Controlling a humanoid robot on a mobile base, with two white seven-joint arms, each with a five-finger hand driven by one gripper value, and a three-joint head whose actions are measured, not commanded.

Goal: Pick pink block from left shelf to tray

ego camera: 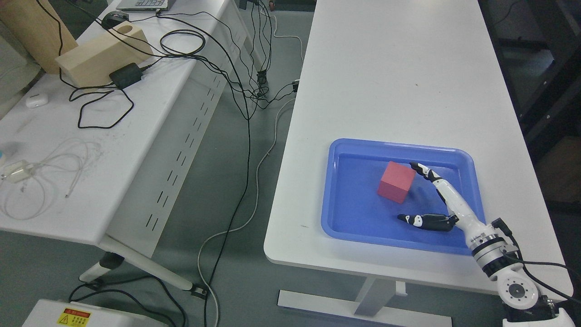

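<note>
From my remote station, the head view comes through evenly lit by cool, diffuse overhead light. The white table reads bright but holds its surface detail, with a soft sheen on the blue tray along its far rim. Shadows are faint: a short dark patch lies beside the pink block, another under the right hand. The far right corner falls off into darkness. Focus is sharp throughout; straight table edges splay slightly toward the frame borders.
</note>
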